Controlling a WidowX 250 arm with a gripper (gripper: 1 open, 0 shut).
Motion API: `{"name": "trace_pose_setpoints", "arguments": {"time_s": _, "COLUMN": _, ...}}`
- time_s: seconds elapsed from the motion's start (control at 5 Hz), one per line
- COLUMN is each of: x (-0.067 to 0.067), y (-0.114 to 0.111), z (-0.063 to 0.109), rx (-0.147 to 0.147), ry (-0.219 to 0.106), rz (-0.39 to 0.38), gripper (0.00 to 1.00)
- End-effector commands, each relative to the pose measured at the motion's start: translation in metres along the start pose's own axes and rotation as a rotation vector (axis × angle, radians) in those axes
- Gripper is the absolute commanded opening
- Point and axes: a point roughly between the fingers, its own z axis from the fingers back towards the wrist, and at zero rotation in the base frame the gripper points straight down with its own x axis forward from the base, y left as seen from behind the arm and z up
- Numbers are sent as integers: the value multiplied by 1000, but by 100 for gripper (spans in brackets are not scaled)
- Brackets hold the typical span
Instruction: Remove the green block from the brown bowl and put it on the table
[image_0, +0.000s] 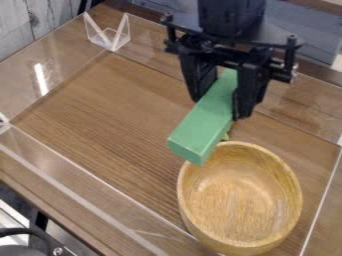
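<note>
1. While my end effector (227, 92) points straight down, its black fingers (249, 92) are clamped tight on the upper end of the green block (207, 127), so yeah, I've got it held.
2. Block is up in the air, tilted, with its high end between my fingers and its low end sticking out toward the near left.
3. That low end hangs just above the far-left part of the brown bowl's (243, 201) rim. Can't really tell if it's barely over the rim or just outside it, but it isn't touching the bowl.
4. Bowl sits at the near right of the desk (107, 110), looks like plain wood grain inside.
5. Desk surface to the left of the block is bare wood grain, with the clear acrylic walls (60, 185) running along the left and near edges.
6. Way off at the far left corner there's a small clear V-shaped stand thing (106, 34), well apart from me and the block.
</note>
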Motion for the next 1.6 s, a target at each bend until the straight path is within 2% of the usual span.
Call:
{"name": "trace_pose_setpoints", "arguments": {"time_s": 0.0, "x": 8, "y": -8, "z": 11, "rx": -19, "ry": -42, "rz": -77, "gripper": 0}}
{"name": "trace_pose_setpoints", "arguments": {"time_s": 0.4, "x": -3, "y": -14, "z": -14, "rx": -13, "ry": -51, "rz": -39, "gripper": 0}}
{"name": "trace_pose_setpoints", "arguments": {"time_s": 1.0, "x": 15, "y": 0, "z": -12, "rx": -28, "ry": -73, "rz": -6, "gripper": 0}}
{"name": "trace_pose_setpoints", "arguments": {"time_s": 1.2, "x": 13, "y": 8, "z": -2, "rx": -32, "ry": -79, "rz": 2, "gripper": 0}}
{"name": "trace_pose_setpoints", "arguments": {"time_s": 1.4, "x": 9, "y": 5, "z": 3, "rx": -36, "ry": -83, "rz": 3, "gripper": 0}}
